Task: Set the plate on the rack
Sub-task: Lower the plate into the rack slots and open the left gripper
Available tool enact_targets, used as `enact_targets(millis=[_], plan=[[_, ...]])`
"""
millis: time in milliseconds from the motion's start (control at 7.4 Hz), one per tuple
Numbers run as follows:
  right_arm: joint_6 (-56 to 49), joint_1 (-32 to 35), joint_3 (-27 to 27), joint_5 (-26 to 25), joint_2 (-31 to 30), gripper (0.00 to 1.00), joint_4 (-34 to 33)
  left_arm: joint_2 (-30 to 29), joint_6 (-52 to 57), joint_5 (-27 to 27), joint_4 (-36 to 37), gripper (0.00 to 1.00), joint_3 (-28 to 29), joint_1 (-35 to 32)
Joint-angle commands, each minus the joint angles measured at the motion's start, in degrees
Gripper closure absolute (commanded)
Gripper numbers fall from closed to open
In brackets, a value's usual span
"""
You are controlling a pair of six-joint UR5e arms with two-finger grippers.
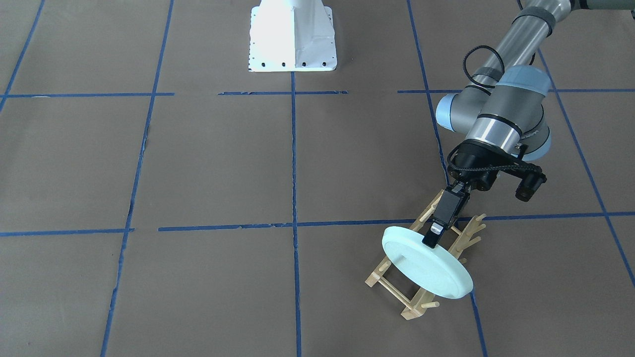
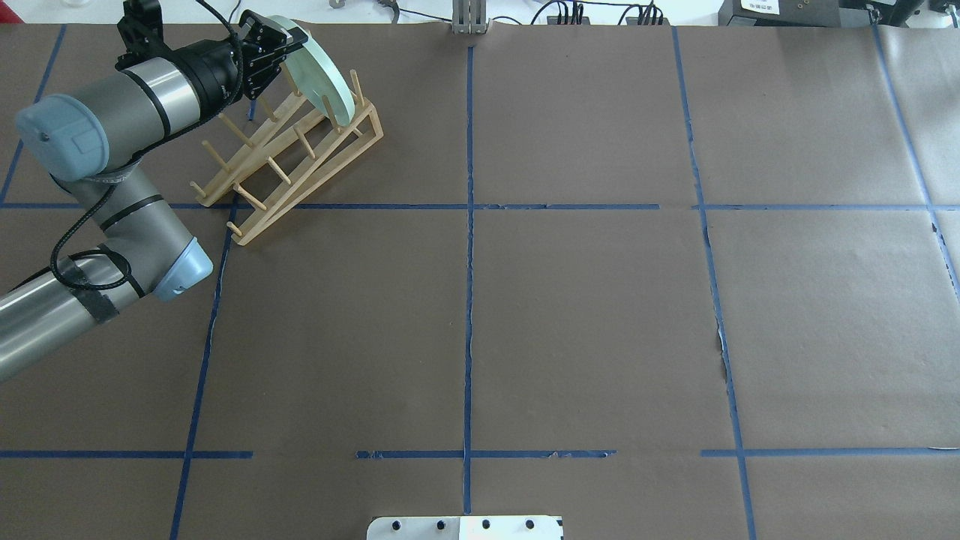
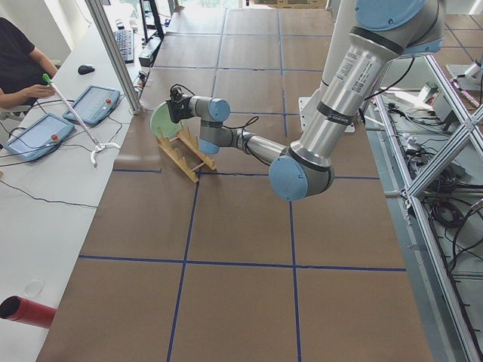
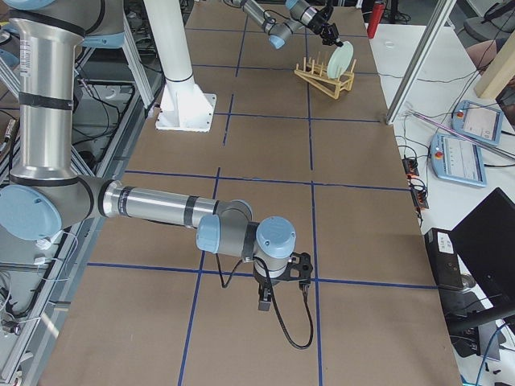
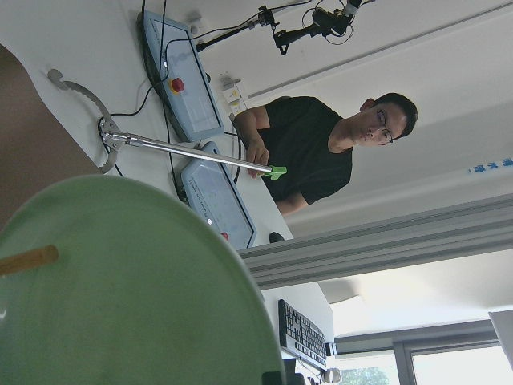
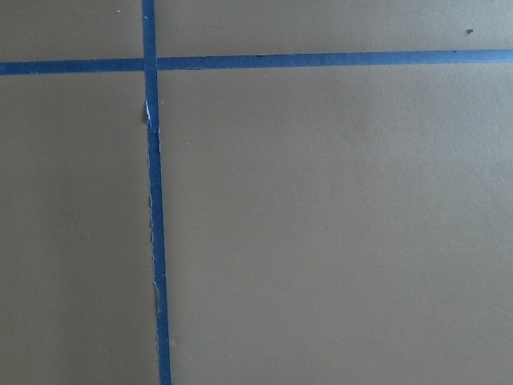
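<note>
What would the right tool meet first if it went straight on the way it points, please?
Probably the table: the right tool points down at it, and its wrist view shows nothing else ahead.

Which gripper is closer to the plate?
Left. The left gripper grips the plate by its rim at the rack; the right gripper hangs over the table, far off at the other end.

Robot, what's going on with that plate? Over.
Left pincer shut on plate rim. Plate on edge between rack pegs, not yet released. Right pincer far off, open or shut unclear. Nothing seen in the way.
</note>
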Motion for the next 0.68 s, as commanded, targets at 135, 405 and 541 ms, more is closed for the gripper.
enact_targets(millis=[135,405,541], plan=[[0.0,0.0,-0.1,0.0,0.0,0.0,0.0,-0.1,0.7,0.0,0.2,0.0,0.0,0.0],[0.0,0.0,0.0,0.0,0.0,0.0,0.0,0.0,4.0,-1.2,0.8,0.0,-1.3,-2.3],[0.0,0.0,0.0,0.0,0.0,0.0,0.0,0.5,8.1,-7.1,3.5,0.0,-1.5,-5.6]])
